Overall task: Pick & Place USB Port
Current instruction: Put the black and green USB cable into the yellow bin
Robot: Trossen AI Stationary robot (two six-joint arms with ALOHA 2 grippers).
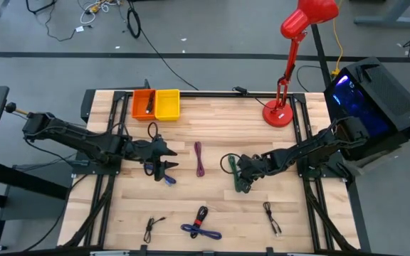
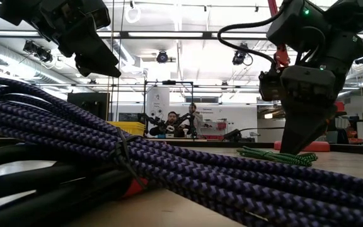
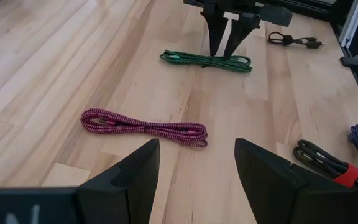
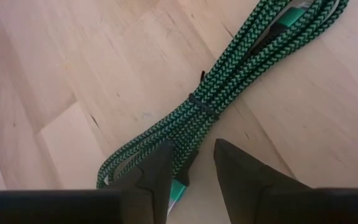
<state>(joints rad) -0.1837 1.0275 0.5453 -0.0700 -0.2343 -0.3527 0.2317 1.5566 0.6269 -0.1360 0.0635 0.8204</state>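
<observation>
Several coiled USB cables lie flat on the wooden table. A green braided cable is right of centre, and a magenta one is at the centre. My right gripper is down at the green cable's near end, its fingers narrowed around the bundle. My left gripper hovers open left of the magenta cable, above a small blue cable. Orange and yellow bins stand at the far edge. My right gripper is closing on the green cable's near end with its two fingers. It comes from above, pointing down, its fingertips at table height. The fingers lie across the bundled strands just past the black tie. The whole cable still lies on the table.
A red desk lamp stands at the far right. Near the front edge lie a blue-and-black bundle with a red tie and two black cables. People sit in the room behind.
</observation>
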